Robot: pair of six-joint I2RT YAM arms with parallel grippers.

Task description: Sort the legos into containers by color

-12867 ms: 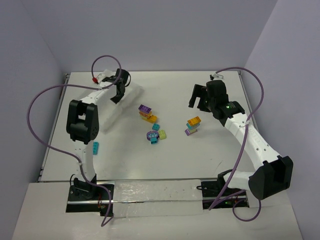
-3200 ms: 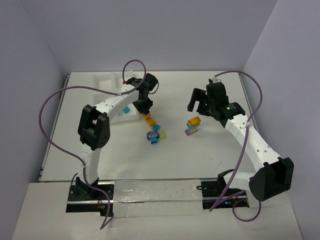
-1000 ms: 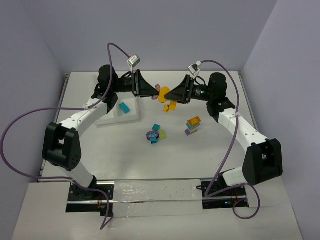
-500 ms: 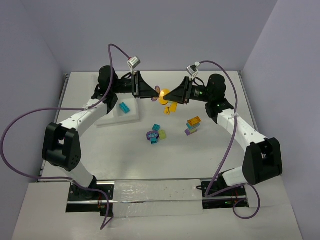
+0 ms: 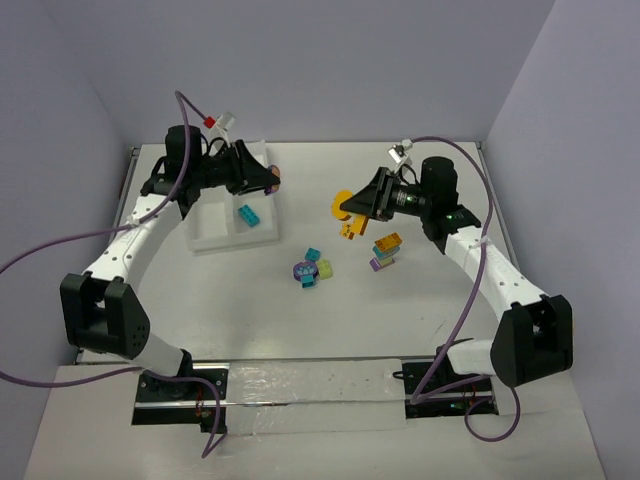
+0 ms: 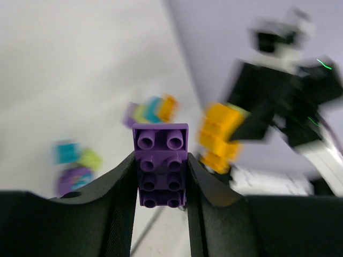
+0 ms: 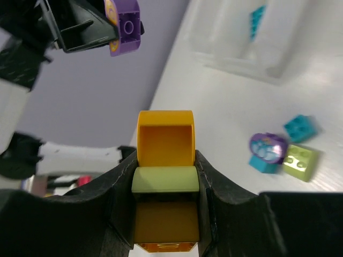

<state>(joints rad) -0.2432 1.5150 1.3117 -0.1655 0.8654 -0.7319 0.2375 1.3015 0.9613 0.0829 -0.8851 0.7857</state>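
A purple brick (image 6: 161, 160) is clamped between the closed fingers of the left gripper (image 5: 266, 180) and held in the air over the far right part of the tray (image 5: 212, 225), which sits at the far left of the table (image 5: 250, 315). An orange clump (image 7: 165, 144) with a lime piece in it is gripped by the right gripper (image 5: 349, 206), raised right of the tray. A teal brick (image 5: 246, 214) lies in what seems to be the tray's near right compartment. A loose cluster (image 5: 311, 270) and a stack (image 5: 385, 250) are seen mid-table, near each other but apart.
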